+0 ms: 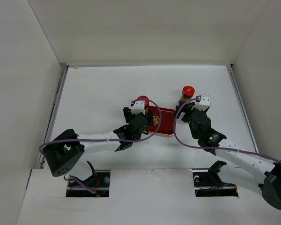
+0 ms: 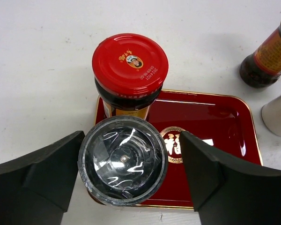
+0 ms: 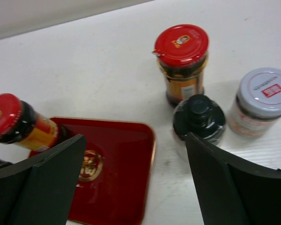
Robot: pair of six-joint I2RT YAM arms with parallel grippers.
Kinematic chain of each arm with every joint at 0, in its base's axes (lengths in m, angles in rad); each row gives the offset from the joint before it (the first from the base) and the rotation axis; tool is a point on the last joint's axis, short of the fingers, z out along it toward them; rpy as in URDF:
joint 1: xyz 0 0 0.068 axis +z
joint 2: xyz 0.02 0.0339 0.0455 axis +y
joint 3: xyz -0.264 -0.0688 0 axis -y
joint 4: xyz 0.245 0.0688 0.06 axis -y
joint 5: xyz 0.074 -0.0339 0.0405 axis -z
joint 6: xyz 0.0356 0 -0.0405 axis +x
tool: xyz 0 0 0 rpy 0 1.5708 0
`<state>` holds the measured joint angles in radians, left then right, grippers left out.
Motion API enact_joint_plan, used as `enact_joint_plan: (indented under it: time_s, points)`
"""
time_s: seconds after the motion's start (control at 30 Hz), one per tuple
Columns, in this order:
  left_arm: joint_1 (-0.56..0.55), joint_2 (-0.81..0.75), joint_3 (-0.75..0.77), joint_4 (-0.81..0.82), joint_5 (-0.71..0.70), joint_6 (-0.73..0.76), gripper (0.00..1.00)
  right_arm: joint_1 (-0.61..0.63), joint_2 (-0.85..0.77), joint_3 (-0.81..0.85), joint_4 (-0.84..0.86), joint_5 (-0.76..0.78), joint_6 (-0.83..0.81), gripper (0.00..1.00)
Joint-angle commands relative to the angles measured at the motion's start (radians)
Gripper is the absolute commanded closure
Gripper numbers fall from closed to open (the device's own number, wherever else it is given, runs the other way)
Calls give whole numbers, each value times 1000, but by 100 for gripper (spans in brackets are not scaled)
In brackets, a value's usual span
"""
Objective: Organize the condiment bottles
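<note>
Fingers (image 2: 37, 183) of the left gripper (image 2: 131, 136) stood partly spread on either side of a black-rimmed jar (image 2: 123, 161). The jar sat upright between them over the near left edge of the red tray (image 2: 215, 117). A narrow gap showed at the right finger, so nothing was pinched; at the left finger I could not tell touch from gap. Directly ahead of that jar, just past the fingertips, stood a red-capped jar (image 2: 130, 70) at the tray's far left corner. Its base was hidden, so I could not tell whether it was on or off the tray. Farther ahead and to the right, off the tray, was the dark lower part of a tall red-capped bottle (image 2: 264, 61).

The right gripper (image 3: 136, 138) was spread wide and held nothing. Its wrist view showed the tray under and beside the left finger, with the red-capped jar leaning in just ahead of that finger. Just ahead of the right fingertip, on the table beside the tray's edge, sat a black-capped jar (image 3: 199, 119). The tall bottle stood beyond it and a grey-capped jar (image 3: 264, 101) to its right.
</note>
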<state>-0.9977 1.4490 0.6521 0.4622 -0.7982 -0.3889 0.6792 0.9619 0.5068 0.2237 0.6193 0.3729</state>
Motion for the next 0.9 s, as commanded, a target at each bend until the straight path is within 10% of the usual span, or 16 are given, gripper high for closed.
enact_joint_plan:
  time_s: [0.0, 0.57, 0.87]
  points:
    - [-6, -67, 9, 69, -29, 2, 14, -25, -8, 64, -82, 118, 8, 3]
    - [63, -498, -271, 72, -29, -5, 3, -183, 239, 147, -90, -46, 54, 0]
    - [144, -660, -431, 79, -21, -28, 2, -224, 345, 170, -70, -49, 58, 36]
